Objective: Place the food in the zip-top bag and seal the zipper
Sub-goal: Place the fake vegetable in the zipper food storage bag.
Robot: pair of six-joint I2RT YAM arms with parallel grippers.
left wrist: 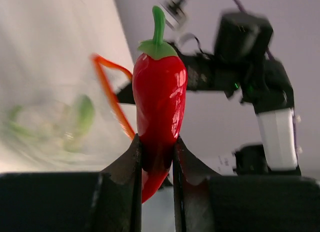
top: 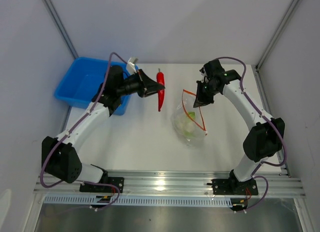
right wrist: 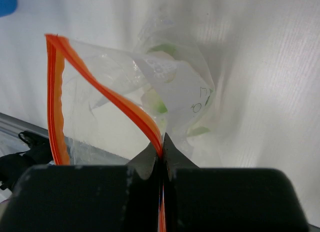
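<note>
My left gripper (top: 154,87) is shut on the red chili pepper (top: 160,90), holding it above the table left of the bag; in the left wrist view the pepper (left wrist: 159,99) stands between the jaws (left wrist: 156,147), green stem up. My right gripper (top: 199,100) is shut on the red-orange zipper (right wrist: 111,96) of the clear zip-top bag (top: 189,123) and holds its mouth open. The zipper (top: 194,106) shows as an open loop. White and green food (right wrist: 159,87) lies inside the bag; I cannot tell which pieces.
A blue plastic bin (top: 85,83) stands at the back left, partly under my left arm. White walls close in the table on both sides. A metal rail (top: 165,184) runs along the near edge.
</note>
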